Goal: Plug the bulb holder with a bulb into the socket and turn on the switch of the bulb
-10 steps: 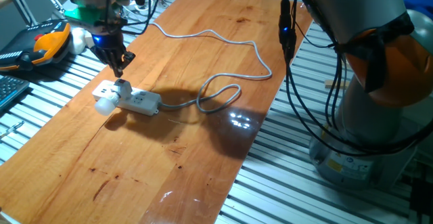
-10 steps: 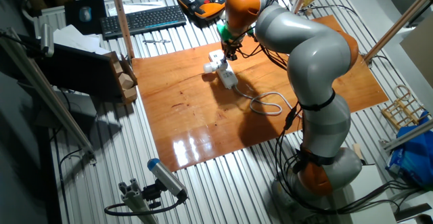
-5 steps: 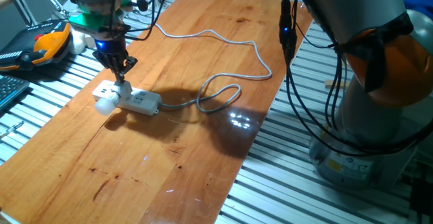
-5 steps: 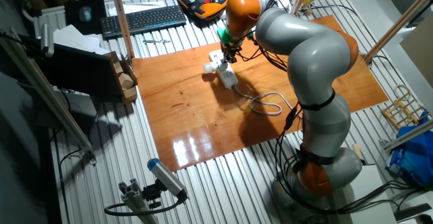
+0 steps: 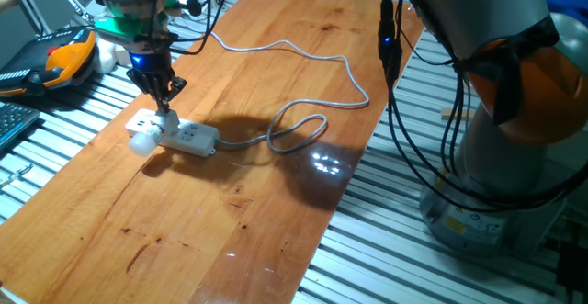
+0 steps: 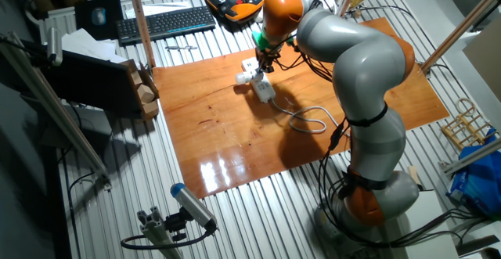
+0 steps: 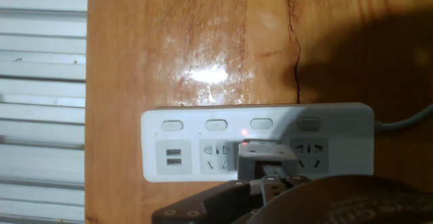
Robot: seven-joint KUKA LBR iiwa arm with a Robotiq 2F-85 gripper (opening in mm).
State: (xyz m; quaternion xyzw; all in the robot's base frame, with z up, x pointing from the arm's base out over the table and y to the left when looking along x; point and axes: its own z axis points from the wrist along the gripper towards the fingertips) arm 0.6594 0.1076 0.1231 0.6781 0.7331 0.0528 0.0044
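The socket is a long white power strip point(image 5: 188, 136) lying on the wooden table, also seen in the other fixed view point(image 6: 263, 88) and the hand view point(image 7: 203, 143). The bulb holder point(image 5: 163, 120) stands plugged into it, with its round white bulb point(image 5: 141, 143) sticking out over the strip's near side. In the hand view the holder point(image 7: 266, 158) sits in an outlet with a small red glow just above it; the bulb is hidden there. My gripper point(image 5: 166, 109) is shut, pointing straight down, its tips touching the top of the holder point(image 6: 261, 72).
The strip's grey cable point(image 5: 299, 125) loops to the right and runs toward the table's far edge. An orange teach pendant point(image 5: 69, 56) and a keyboard point(image 6: 164, 23) lie beyond the table's left side. Hanging black cables point(image 5: 390, 38) and my arm's base point(image 5: 514, 166) are at the right.
The gripper came down from just above the holder onto its top between one second and half a second ago. It has stayed there since. Strip and bulb have not moved.
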